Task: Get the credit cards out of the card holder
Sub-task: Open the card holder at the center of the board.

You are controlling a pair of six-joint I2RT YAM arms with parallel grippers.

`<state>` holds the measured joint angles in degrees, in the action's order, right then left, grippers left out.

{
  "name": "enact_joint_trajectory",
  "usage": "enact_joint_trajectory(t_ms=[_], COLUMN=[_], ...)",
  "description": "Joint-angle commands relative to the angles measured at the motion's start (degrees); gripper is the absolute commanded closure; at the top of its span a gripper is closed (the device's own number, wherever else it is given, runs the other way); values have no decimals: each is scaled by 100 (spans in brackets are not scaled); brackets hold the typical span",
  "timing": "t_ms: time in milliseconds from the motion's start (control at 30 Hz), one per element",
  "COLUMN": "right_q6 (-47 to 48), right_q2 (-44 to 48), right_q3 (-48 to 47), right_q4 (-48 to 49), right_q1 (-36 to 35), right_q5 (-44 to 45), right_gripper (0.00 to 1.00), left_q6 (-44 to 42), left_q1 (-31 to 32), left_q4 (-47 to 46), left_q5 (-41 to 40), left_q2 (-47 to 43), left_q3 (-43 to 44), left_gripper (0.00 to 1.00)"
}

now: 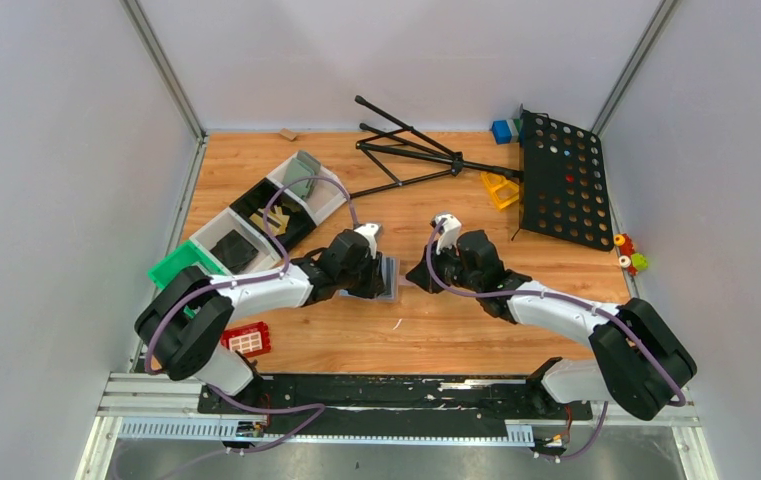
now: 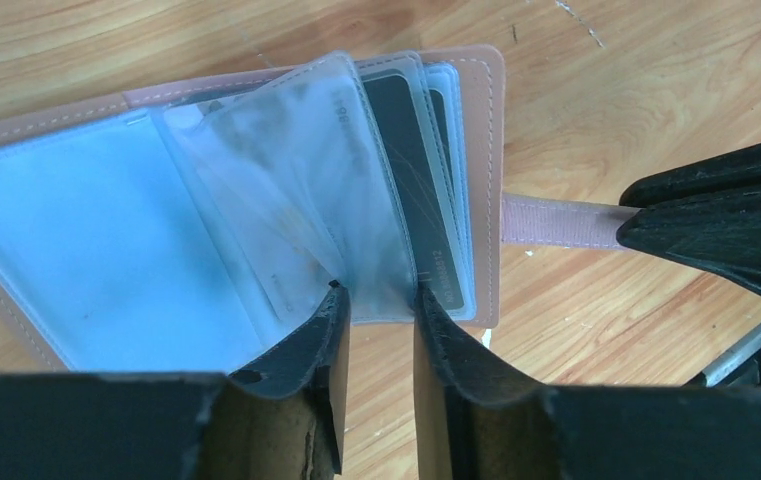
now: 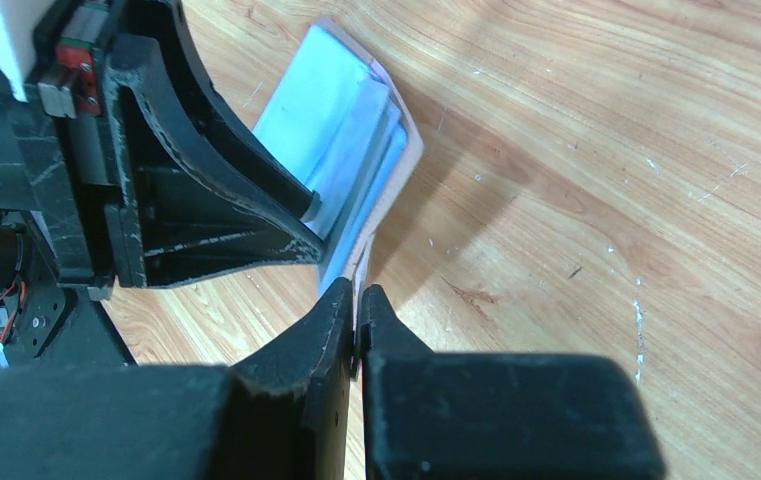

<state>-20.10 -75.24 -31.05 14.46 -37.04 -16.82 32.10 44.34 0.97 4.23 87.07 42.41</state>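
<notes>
since the dark credit cards (image 2: 406, 150) sit sleeved at the card holder's (image 2: 46, 210) strap (image 2: 556, 220) end, long axis running straight away from my l claw (image 2: 378, 300), it straddles the clear sleeves' (image 2: 336, 180) near edge part-open, w/ that edge clamped afaict. r claw (image 3: 356, 300) pinches that strap tight.

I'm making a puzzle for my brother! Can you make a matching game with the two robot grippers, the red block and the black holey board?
1 left gripper
2 right gripper
3 red gridded plastic block
4 black flat board with round holes

a far right of the wooden table
b shut on the card holder's pink strap
c clamped around clear plastic sleeves
d beside the left arm's base

Pairs: 1-c, 2-b, 3-d, 4-a
</notes>
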Motion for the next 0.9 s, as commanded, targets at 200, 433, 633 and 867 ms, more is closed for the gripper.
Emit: enact_joint_trajectory(t_ms=[200,433,633,867], right_q6=[-71,-72,-71,-80], right_q2=[233,212,195,151], right_q3=[37,28,20,16], right_q4=[229,207,223,235], right_q1=[20,18,17,15], right_q5=[198,212,189,161], right_gripper=[100,100,100,100], left_q6=[55,-79,-162,-252], left_q1=[-553,-1063,-1155,-1157], left_q4=[482,680,777,570], left_q5=[-675,-458,-654,-279], left_q2=[-1033,-1072,-1305,-1204], left_q3=[-649,-750,-804,-611], left_gripper=[73,72,67,40])
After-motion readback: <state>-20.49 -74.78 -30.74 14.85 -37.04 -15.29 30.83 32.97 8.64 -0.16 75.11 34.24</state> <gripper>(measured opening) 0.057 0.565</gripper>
